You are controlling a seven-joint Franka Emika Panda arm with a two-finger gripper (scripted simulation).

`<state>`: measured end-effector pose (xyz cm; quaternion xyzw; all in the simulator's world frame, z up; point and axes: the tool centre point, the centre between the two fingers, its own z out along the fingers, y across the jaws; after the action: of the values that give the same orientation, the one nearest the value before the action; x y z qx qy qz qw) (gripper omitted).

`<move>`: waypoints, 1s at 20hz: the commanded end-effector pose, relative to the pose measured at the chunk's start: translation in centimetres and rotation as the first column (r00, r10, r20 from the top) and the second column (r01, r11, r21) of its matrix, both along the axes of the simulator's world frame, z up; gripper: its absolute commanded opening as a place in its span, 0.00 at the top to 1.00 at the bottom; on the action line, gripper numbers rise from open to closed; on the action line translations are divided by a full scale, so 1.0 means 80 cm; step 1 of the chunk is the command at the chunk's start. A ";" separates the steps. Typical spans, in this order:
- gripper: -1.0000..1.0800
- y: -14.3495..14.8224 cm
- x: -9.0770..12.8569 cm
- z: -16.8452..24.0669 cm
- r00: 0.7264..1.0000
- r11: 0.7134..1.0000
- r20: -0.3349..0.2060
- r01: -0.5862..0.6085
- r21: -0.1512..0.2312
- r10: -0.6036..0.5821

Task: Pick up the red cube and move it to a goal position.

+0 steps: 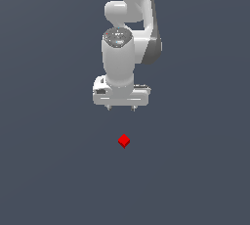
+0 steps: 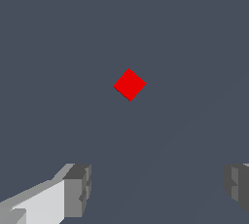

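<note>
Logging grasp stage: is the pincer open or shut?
Open: the white pincer shows fingers wide apart, with the small red cube ungrasped.

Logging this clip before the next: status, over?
Gripper open, empty, hanging above the surface. Red cube apart from it, ungrasped, sitting corner-on to the fingers. Nothing in the way.

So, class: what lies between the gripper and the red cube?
Nothing. In the exterior view only bare grey surface separates the gripper from the red cube; the wrist view shows the same.
</note>
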<state>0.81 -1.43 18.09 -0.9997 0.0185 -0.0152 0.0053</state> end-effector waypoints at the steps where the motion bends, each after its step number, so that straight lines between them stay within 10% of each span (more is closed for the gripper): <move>1: 0.04 0.000 0.000 0.000 1.000 1.000 0.000 0.000 0.000 0.000; 20: 0.04 0.012 0.029 -0.065 0.974 0.974 -0.010 0.227 -0.003 -0.227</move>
<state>2.78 -0.57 13.68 -0.9932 0.1156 -0.0116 0.0032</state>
